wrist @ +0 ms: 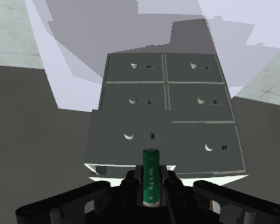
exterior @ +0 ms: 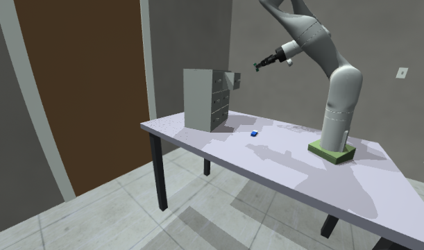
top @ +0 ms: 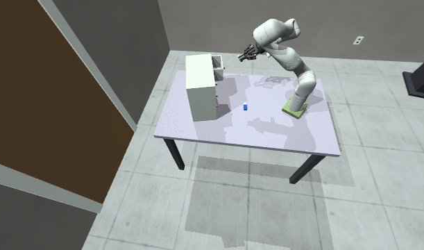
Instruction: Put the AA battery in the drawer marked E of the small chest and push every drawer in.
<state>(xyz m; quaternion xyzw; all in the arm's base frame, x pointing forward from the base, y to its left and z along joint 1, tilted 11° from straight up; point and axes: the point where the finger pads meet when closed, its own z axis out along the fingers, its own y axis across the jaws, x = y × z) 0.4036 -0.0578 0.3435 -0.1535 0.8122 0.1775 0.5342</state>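
One hand (top: 241, 57) (exterior: 256, 67) (wrist: 150, 175) grips one green battery (top: 239, 56) (exterior: 257, 70) (wrist: 151, 175).

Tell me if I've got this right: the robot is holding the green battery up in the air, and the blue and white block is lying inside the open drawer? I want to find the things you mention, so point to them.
Not quite: the blue and white block (top: 245, 106) (exterior: 254, 133) lies on the table, as the exterior view shows. The gripper (top: 240, 58) (exterior: 256, 67) (wrist: 150, 175) does hold the green battery (wrist: 151, 175) in the air.

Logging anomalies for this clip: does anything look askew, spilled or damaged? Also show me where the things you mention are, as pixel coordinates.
Nothing looks damaged or spilled. One top drawer (top: 218, 74) (exterior: 236, 81) (wrist: 126, 145) juts from the chest (top: 202, 104) (exterior: 198, 98) (wrist: 201, 110), but that suits the task of loading the battery (wrist: 151, 175).
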